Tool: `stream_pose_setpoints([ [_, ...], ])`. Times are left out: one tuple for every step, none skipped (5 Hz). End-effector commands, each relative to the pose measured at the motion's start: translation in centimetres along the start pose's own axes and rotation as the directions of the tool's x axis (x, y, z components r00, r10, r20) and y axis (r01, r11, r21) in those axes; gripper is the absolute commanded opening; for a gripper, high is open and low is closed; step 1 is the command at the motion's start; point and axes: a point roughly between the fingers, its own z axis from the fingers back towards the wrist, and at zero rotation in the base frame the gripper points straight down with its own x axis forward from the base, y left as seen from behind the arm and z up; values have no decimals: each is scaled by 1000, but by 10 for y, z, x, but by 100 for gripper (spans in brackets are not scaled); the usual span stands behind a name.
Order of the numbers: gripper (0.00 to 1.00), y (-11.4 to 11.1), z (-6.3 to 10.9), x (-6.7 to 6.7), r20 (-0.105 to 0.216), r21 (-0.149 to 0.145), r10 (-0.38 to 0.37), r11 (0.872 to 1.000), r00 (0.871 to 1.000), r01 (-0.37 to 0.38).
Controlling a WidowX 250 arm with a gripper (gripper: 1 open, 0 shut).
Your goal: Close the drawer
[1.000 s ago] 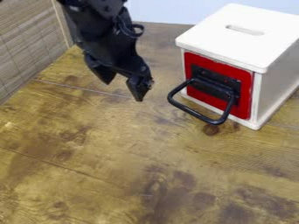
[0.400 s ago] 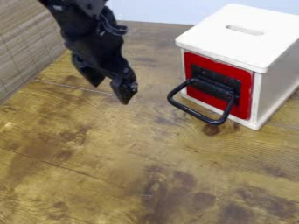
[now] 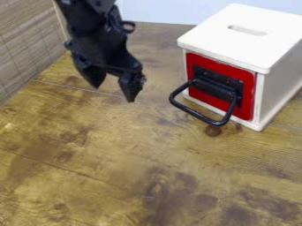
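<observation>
Camera view: black gripper hangs over the wooden bench, jaws wide apart, nothing in them, tips pointing down. Drawer sits to the gripper's right, apart from it, red front w/ black loop handle sticking out toward the gripper, set in white box.

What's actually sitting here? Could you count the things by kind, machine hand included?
Black robot hand: 1
White box with a slotted top: 1
Red drawer front with a black panel: 1
Black wire loop handle: 1
Worn wooden table: 1
Total: 5
</observation>
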Motion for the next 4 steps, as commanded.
stream_pose_setpoints([
  [100, 0, 11, 18, 64, 25, 29, 999, 998, -30],
  [100, -2, 7, 21, 83, 16, -14, 1000, 996, 13],
  [100, -3, 8, 19, 100, 12, -47, 999, 994, 46],
  [100, 3, 8, 18, 114, 5, -88, 996, 990, 88],
])
